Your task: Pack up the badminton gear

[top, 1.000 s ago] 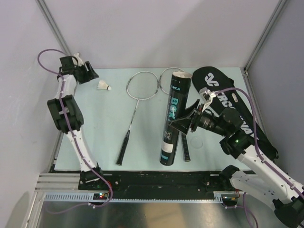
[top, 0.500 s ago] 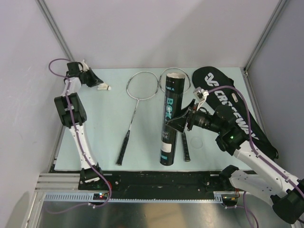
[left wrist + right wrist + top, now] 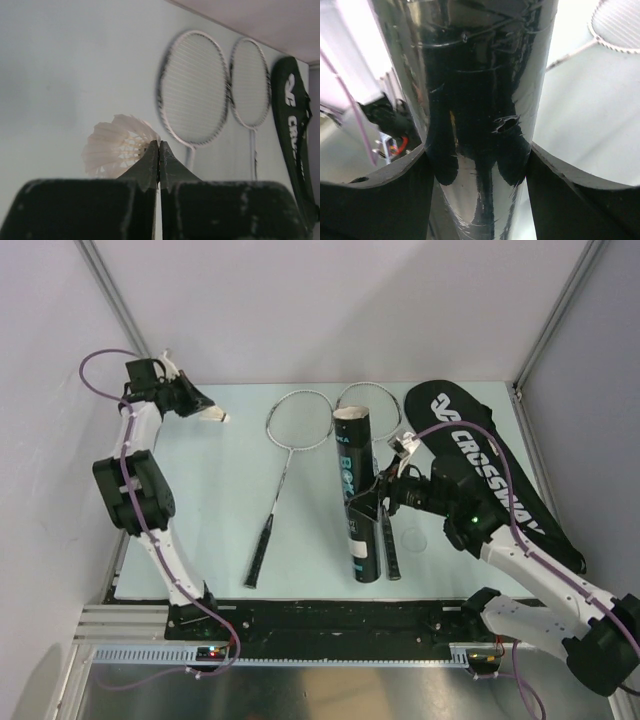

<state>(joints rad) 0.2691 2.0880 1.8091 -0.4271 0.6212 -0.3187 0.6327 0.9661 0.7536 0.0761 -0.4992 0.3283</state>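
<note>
My left gripper [image 3: 203, 409] is at the far left of the table, shut on the feather rim of a white shuttlecock [image 3: 216, 416]. In the left wrist view the shuttlecock [image 3: 117, 146] sits just left of the closed fingertips [image 3: 158, 150]. My right gripper [image 3: 383, 494] is shut round the black tube [image 3: 356, 490] at mid length, the tube's open end tilted up and away. The glossy tube [image 3: 480, 95] fills the space between both fingers [image 3: 570, 200]. Two silver rackets [image 3: 296, 422] [image 3: 390, 540] lie on the table. The black CROSSWAY bag [image 3: 490, 475] lies at the right.
The racket heads [image 3: 195, 90] and the bag [image 3: 295, 125] lie right of the left gripper. Grey walls close in the table at left, back and right. The tube hides part of the second racket's head and shaft.
The left jaws have closed on the shuttlecock and lifted it slightly. The right arm has swung the tube leftward, its near end farther right.
</note>
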